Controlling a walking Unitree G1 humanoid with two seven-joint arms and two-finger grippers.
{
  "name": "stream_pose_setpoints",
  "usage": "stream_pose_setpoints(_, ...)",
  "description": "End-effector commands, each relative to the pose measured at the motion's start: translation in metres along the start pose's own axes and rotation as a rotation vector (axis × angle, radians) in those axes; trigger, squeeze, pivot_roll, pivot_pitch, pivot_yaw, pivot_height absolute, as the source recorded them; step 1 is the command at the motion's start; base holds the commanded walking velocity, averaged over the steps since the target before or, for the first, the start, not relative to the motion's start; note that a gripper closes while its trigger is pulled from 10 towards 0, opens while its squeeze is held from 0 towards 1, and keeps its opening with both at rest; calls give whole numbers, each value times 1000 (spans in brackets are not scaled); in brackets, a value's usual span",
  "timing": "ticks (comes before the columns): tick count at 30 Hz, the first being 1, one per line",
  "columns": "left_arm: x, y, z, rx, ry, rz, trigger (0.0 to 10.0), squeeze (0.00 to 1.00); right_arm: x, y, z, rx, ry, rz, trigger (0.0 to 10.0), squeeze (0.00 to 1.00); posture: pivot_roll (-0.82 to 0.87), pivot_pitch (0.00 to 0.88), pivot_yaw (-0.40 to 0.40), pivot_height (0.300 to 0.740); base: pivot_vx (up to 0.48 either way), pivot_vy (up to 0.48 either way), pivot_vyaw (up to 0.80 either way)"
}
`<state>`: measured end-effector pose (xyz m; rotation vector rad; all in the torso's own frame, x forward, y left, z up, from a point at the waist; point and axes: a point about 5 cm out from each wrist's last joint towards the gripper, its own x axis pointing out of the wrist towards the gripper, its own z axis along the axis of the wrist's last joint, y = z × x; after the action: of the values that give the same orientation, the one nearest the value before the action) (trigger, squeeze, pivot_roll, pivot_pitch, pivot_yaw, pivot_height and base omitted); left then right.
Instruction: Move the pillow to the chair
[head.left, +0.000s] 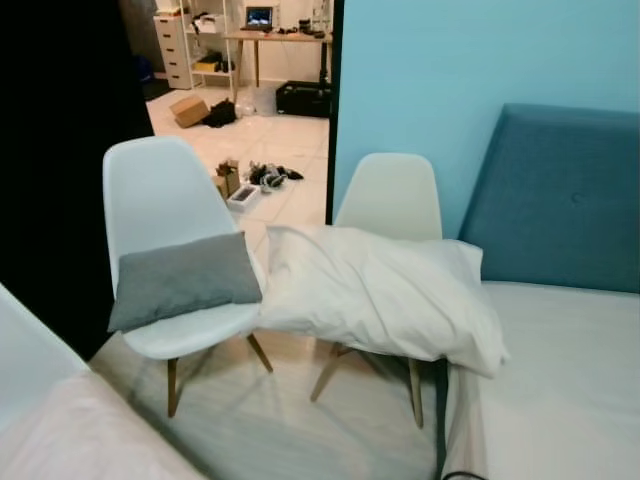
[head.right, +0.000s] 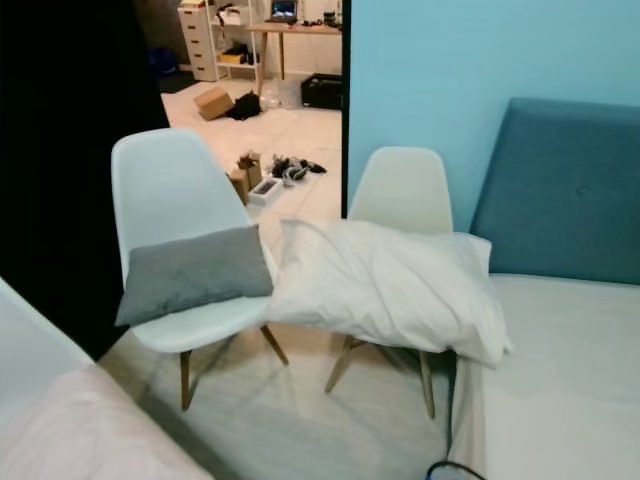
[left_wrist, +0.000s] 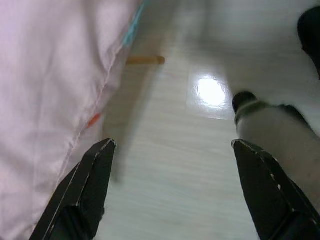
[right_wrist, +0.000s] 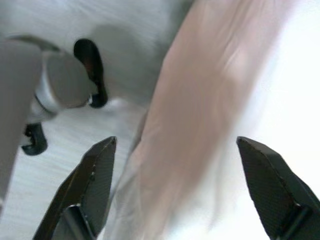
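left eye view: the white pillow (head.left: 385, 293) lies across the right chair (head.left: 391, 196), one end on the bed (head.left: 560, 370); a grey cushion (head.left: 184, 279) sits on the left chair (head.left: 158, 200). the left pincer (left_wrist: 172, 192) hangs spread wide over the floor (left_wrist: 175, 150), the right pincer (right_wrist: 175, 187) wide beside bedding.

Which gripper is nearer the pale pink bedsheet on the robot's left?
Left. The left gripper hangs beside the pale pink bedsheet; the right gripper hangs by the opposite bed's sheet.

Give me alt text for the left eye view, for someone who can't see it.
A large white pillow lies across the seat of the right white chair, one end overhanging the bed beside it. The left white chair holds a small grey cushion, and behind them a doorway shows a cluttered room.
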<state>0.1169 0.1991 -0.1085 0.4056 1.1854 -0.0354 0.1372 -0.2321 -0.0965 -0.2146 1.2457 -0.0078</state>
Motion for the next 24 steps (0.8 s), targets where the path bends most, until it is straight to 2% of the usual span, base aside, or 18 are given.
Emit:
stream_pose_setpoints(1,-1,-1,-9,10,36,-6,10000,0,1,8,-1,-1,0,17,10000,0,-130,0,2,740,0,0,-494)
stream_pose_setpoints(4,-1,-1,-9,10,36,-5,10000,0,1,7,0,-1,-1,16,10000,0,-129,0,3,740,0,0,-494)
stream_pose_setpoints(11,-1,-1,-8,5,35,-3,10000,0,-2,-13,0,-4,-2,-4,10000,0,-126,0,0,740,0,0,-492)
stream_pose_setpoints(14,-1,-1,-8,-6,35,-2,10000,0,-2,-13,-2,-5,0,-4,10000,0,-125,0,0,740,0,0,-496)
stream_pose_setpoints(18,-1,-1,-11,-29,55,-10,10000,0,0,2,-7,-6,5,13,10000,0,-124,0,0,740,0,0,-495)
stream_pose_setpoints(19,-1,-2,-13,-42,68,-18,10000,0,1,14,-9,-8,8,24,10000,0,-123,0,-1,740,-480,0,-500)
stream_pose_setpoints(20,-1,-2,-13,-42,68,-18,10000,0,1,14,-9,-8,8,24,10000,0,-123,0,-1,740,-480,0,-500)
stream_pose_setpoints(22,-1,-1,-15,-37,69,-17,10000,0,2,27,-9,-8,8,37,10000,0,-123,0,-1,740,-480,0,-494)
stream_pose_setpoints(24,-2,-1,-16,-34,70,-16,10000,0,2,30,-9,-8,8,41,10000,0,-123,0,-1,740,-480,0,-497)
